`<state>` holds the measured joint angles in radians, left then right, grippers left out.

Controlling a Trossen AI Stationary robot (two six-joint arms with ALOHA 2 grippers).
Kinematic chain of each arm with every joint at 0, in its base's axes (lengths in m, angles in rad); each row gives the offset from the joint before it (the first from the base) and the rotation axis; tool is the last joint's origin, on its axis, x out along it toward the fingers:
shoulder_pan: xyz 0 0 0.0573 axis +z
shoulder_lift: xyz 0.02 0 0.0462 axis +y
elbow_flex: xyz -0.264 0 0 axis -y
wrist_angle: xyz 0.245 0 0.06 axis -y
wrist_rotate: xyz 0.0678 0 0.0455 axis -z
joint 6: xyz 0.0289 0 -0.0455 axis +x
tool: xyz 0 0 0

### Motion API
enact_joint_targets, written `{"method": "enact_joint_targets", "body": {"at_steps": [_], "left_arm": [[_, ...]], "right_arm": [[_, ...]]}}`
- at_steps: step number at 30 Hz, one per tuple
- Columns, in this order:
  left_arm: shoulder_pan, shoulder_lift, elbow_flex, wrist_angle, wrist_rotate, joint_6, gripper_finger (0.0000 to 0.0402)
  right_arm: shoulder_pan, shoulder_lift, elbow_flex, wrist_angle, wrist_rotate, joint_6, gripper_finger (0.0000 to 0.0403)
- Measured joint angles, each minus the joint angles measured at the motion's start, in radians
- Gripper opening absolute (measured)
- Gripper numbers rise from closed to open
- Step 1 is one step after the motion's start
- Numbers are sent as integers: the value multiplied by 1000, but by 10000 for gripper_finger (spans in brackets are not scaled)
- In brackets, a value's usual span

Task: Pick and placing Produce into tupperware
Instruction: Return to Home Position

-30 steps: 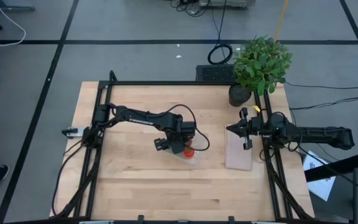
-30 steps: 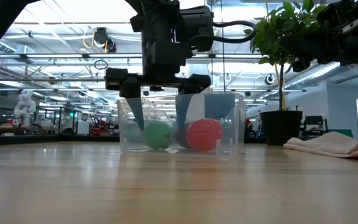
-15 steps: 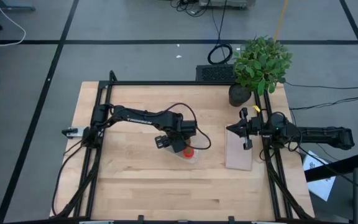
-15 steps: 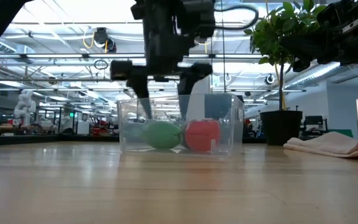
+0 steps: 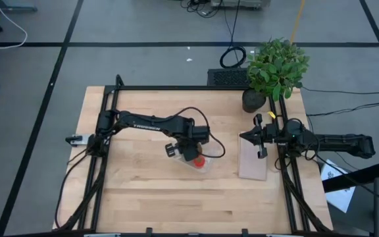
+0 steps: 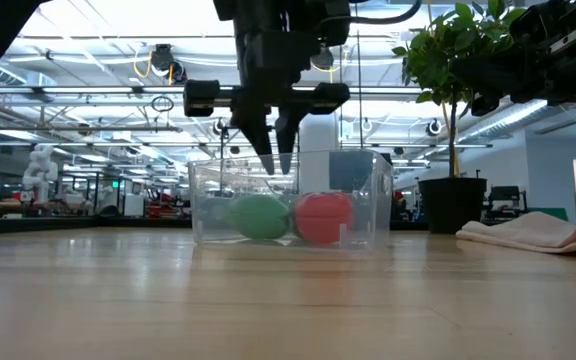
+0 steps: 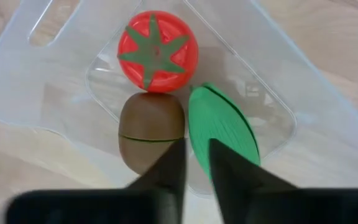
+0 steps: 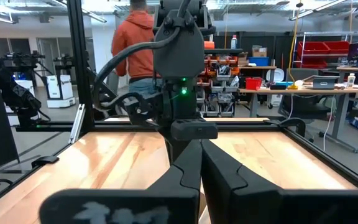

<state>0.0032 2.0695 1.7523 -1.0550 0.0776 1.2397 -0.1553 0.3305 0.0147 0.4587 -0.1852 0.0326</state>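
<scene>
Produce (image 7: 219, 127) sits below my left tool (image 6: 277, 165), nearly pressed together, empty; light, slick balls—I'd pinch mid-body.

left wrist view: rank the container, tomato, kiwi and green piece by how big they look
1. Clear container, by far the largest; it holds the other three.
2. Green oblong piece, longest of the produce, partly hidden by the left tool's fingers.
3. Red tomato and brown kiwi: look about alike, so unranked.
</scene>
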Motion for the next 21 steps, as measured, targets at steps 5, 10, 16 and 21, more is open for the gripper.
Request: {"method": "enact_joint_targets", "body": {"at_steps": [5, 10, 16, 21], "left_arm": [[0, 1, 0, -8, 0, 6, 9], [-7, 1, 0, -14, -41, 7, 2], [-23, -27, 0, -34, -194, -4, 2], [1, -111, 0, -66, -217, -100, 3]], "right_arm": [[0, 0, 0, 0, 0, 0, 0], [0, 0, 0, 0, 0, 0, 0], [0, 0, 0, 0, 0, 0, 0], [0, 1, 0, 5, 0, 0, 0]]}}
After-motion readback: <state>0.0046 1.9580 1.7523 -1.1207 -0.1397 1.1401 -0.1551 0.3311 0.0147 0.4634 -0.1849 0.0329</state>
